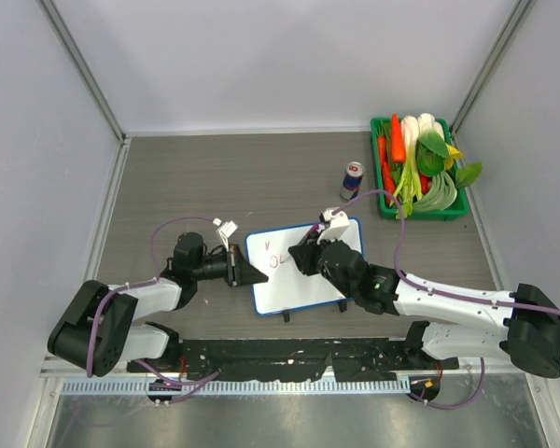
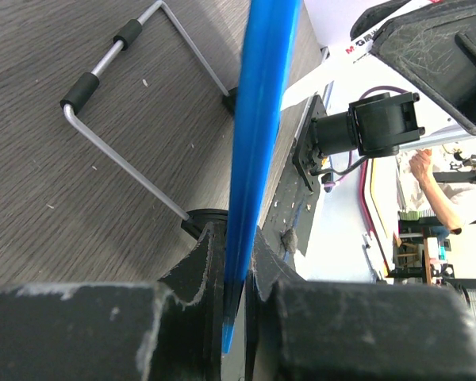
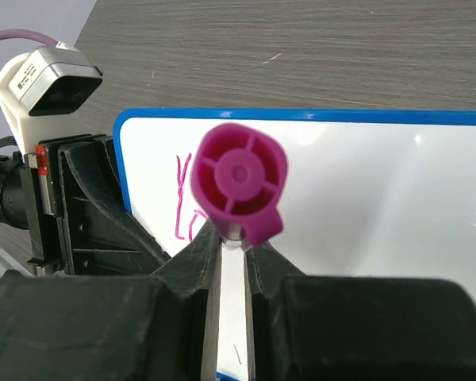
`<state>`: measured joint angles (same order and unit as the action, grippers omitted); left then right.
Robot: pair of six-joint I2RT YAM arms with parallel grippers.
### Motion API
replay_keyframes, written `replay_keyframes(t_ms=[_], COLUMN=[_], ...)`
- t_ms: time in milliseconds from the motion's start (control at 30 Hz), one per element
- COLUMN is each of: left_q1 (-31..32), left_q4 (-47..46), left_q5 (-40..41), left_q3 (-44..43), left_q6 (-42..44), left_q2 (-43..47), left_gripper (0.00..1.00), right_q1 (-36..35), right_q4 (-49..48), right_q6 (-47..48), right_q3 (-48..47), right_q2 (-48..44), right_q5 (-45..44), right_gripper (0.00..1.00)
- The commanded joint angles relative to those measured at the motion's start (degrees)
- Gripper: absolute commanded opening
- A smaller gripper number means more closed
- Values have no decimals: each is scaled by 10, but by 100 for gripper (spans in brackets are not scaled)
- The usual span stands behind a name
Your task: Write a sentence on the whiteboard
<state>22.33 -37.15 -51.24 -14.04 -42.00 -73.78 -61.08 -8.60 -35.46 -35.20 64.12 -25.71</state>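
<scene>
Whiteboard: your whiteboard [image 1: 303,271] stood tilted on its wire stand on the worktop [image 1: 196,177], with an arm reaching in from each side.
Left jaws: they were clenched on the whiteboard's blue rim [image 2: 258,119] at its left edge. I judge you pinned it there so that it would not slide under the pen's push.
Right jaws: they grasped a marker [image 3: 239,182] above the whiteboard's middle. Its magenta butt end faced the wrist camera, so the tip pointed down at the whiteboard. You could not tell whether the tip touched.
Sentence: only the first pink strokes of the sentence [image 3: 184,198] stood on the whiteboard's left part, just beside the left jaws. The rest was blank, so I judge your writing had barely begun.
Bin: a green bin [image 1: 385,201] sat well beyond the whiteboard's far right corner. It held carrots [image 1: 397,138] and leafy greens [image 1: 433,149], piled above its rim.
Can: a can [image 1: 352,180] stood upright between the whiteboard and the bin, touching neither.
</scene>
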Motion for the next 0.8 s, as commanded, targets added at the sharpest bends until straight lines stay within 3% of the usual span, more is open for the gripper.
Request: replay_keyframes(t_ms=[0, 433, 767], left_q1=[-2, -2, -2], left_q4=[44, 43, 43], left_q5=[60, 60, 59], left_q3=[-4, -3, -3], left_q6=[17, 17, 17], left_q2=[-14, -12, -12], left_gripper=[0, 0, 0], right_q1=[3, 3, 3], right_q4=[29, 25, 40], right_q6=[27, 37, 19], right_q3=[-21, -50, -17], right_q2=[0, 11, 7], right_q5=[-60, -78, -43], right_gripper=[2, 1, 1])
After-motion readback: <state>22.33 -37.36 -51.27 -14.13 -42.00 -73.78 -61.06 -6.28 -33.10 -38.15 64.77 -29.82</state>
